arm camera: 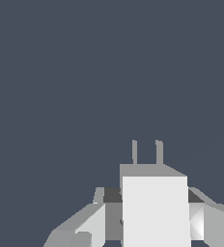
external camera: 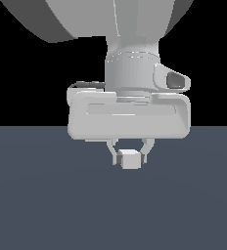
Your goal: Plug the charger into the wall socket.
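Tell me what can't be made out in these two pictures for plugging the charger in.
- Wall socket: in neither view, so its place is unknown.
- Charger prongs: hidden behind its own body in the exterior view; only the wrist view shows them.
- Charger's near end: cut off by the wrist view's edge.
- Arm above the wrist: cut off by the exterior view's top edge.

- A flat, plain slate-blue floor is seen across the near ground.
- Beyond its far edge, only a black backdrop is shown.
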{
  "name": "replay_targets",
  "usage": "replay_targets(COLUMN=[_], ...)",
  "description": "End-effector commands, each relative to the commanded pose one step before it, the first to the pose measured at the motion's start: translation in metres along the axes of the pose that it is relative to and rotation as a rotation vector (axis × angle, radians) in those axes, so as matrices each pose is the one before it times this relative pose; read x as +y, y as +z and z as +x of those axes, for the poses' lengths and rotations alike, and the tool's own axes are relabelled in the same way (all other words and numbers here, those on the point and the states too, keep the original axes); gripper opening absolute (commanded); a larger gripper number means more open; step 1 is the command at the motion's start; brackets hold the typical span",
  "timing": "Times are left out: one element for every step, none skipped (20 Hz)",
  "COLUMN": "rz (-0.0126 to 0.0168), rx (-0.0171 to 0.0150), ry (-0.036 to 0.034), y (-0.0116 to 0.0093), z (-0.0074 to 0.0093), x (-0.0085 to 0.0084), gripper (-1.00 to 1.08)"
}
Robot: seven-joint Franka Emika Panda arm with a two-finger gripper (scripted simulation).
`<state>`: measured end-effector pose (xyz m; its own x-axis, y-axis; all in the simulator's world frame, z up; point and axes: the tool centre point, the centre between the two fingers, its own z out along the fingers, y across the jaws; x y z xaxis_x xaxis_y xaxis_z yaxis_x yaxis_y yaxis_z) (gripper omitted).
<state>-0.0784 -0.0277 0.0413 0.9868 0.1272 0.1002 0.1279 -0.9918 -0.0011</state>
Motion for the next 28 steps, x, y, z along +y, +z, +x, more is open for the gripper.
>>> replay_targets(rz=[-0.00387, -0.00161, -0.00163, -0.00165, -0.00167, -0.00170, -0.00172, -0.00175, -0.00177, -0.00179, -0.00173, -0.00166, -0.00159, -0.00151, -0.00143, -0.00135, -0.00126, -0.00116, -0.00107, -0.00098, -0.00089, -0.00080, -0.00070, -0.00061, -0.00050, -0.00040, -0.00029, -0.00019], rx=[0.00066, 0.00006, 0.00004, 0.00003, 0.00002, 0.00001, 0.00000, -0.00001, -0.00002, -0.00004, -0.00005, -0.00006, -0.00007, -0.00007, -0.00008, -0.00009, -0.00010, -0.00012, -0.00013, -0.00013, -0.00012, -0.00012, -0.00011, -0.00010, -0.00009, -0.00009, -0.00008, -0.00008], ry=[0.03987, 0.01577, 0.01578, 0.01584, 0.01590, 0.01599, 0.01610, 0.01622, 0.01638, 0.01646, 0.01595, 0.01529, 0.01463, 0.01392, 0.01319, 0.01249, 0.01181, 0.01107, 0.01032, 0.00954, 0.00872, 0.00780, 0.00690, 0.00599, 0.00500, 0.00412, 0.00307, 0.00217], y=[-0.00598, -0.00230, -0.00230, -0.00230, -0.00231, -0.00231, -0.00232, -0.00234, -0.00235, -0.00236, -0.00227, -0.00217, -0.00206, -0.00196, -0.00186, -0.00175, -0.00163, -0.00151, -0.00139, -0.00127, -0.00116, -0.00104, -0.00091, -0.00078, -0.00065, -0.00052, -0.00038, -0.00024], z=[0.00952, 0.00377, 0.00378, 0.00380, 0.00383, 0.00386, 0.00389, 0.00393, 0.00398, 0.00402, 0.00391, 0.00377, 0.00361, 0.00345, 0.00327, 0.00312, 0.00298, 0.00283, 0.00266, 0.00247, 0.00226, 0.00203, 0.00180, 0.00157, 0.00133, 0.00111, 0.00086, 0.00064], x=[-0.01037, -0.00406, -0.00406, -0.00405, -0.00406, -0.00407, -0.00408, -0.00411, -0.00412, -0.00413, -0.00398, -0.00380, -0.00361, -0.00343, -0.00325, -0.00306, -0.00285, -0.00265, -0.00244, -0.00224, -0.00203, -0.00184, -0.00161, -0.00138, -0.00118, -0.00090, -0.00072, -0.00044], gripper=[-1.00, -1.00, -1.00, -1.00, -1.00, -1.00, -1.00, -1.00, -1.00, -1.00, -1.00, -1.00, -1.00, -1.00, -1.00, -1.00, -1.00, -1.00, -1.00, -1.00, -1.00, -1.00, -1.00, -1.00, -1.00, -1.00, -1.00, -1.00])
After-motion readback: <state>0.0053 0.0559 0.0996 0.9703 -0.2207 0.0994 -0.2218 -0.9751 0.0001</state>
